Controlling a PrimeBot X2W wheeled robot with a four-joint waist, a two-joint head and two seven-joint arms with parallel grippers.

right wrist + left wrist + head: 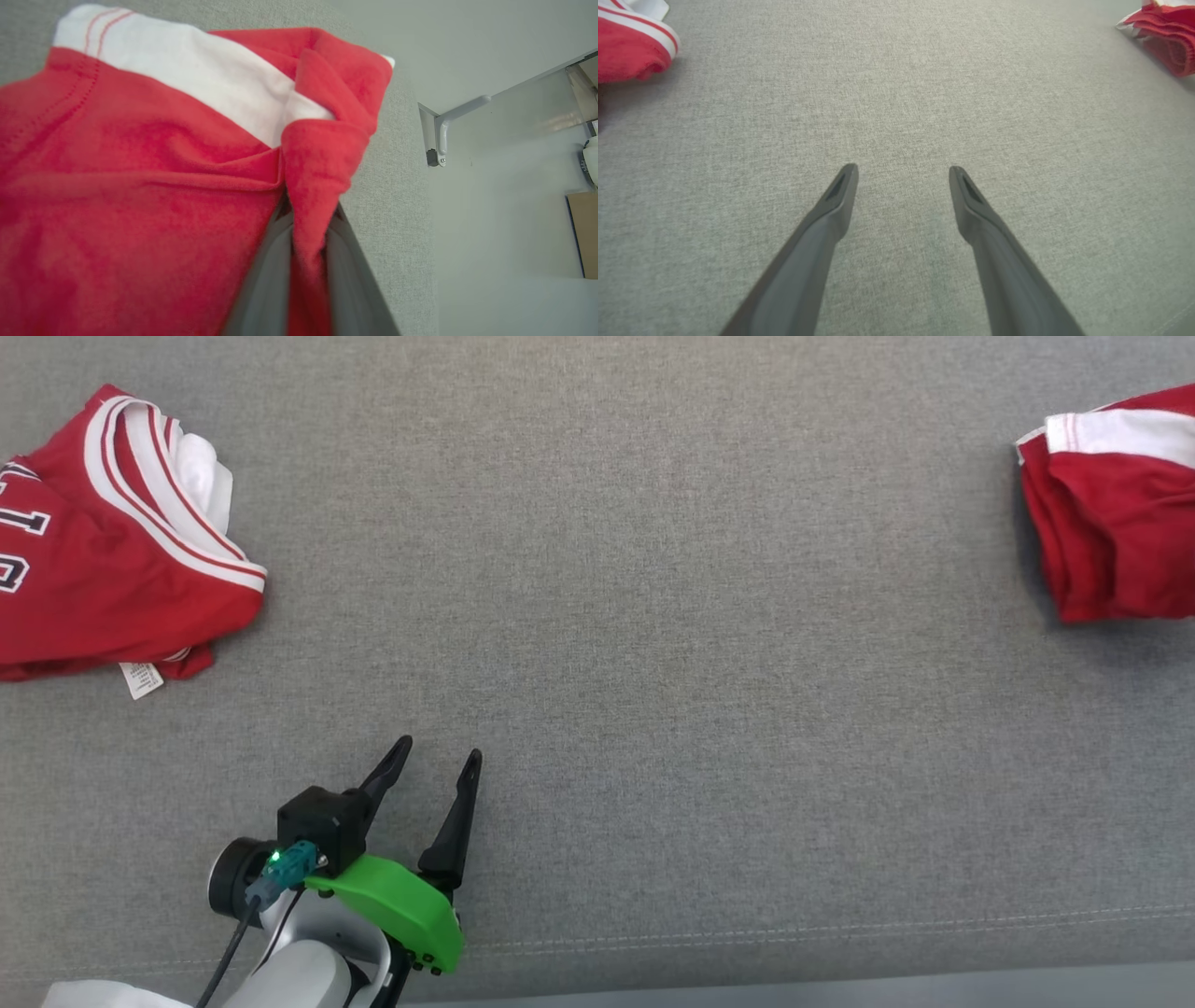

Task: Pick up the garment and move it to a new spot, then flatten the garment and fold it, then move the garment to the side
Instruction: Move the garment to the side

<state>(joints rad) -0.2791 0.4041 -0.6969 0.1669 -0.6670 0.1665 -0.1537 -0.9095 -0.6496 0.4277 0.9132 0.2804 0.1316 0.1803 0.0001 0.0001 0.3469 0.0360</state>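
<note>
The garment, red with a white band, is pinched at one edge by the right gripper. The two dark fingers are closed on a narrow fold of red cloth, low in the middle of the right wrist view. From that pinch the rest of the cloth spreads up and to the left of the frame, bunched and creased, lying on the grey fabric surface.

In the head view the garment sits at the far right edge, upper part of the frame, and is cut off by the border. What shows is a crumpled heap running roughly top to bottom, so its true long axis cannot be read.

The left gripper is at the lower left of centre in the head view, fingers spread and holding nothing, over bare surface. It is well apart from the garment, which lies up and to the right of it — in the left wrist view only a red corner shows at the upper right.

A second red jersey with letters lies at the upper left and is touched by neither gripper.

By my reading the right arm is the one placed to carry the garment, and the open middle of the surface lies to the left of its grip. The left arm would have to reach across to help spread the cloth.
</note>
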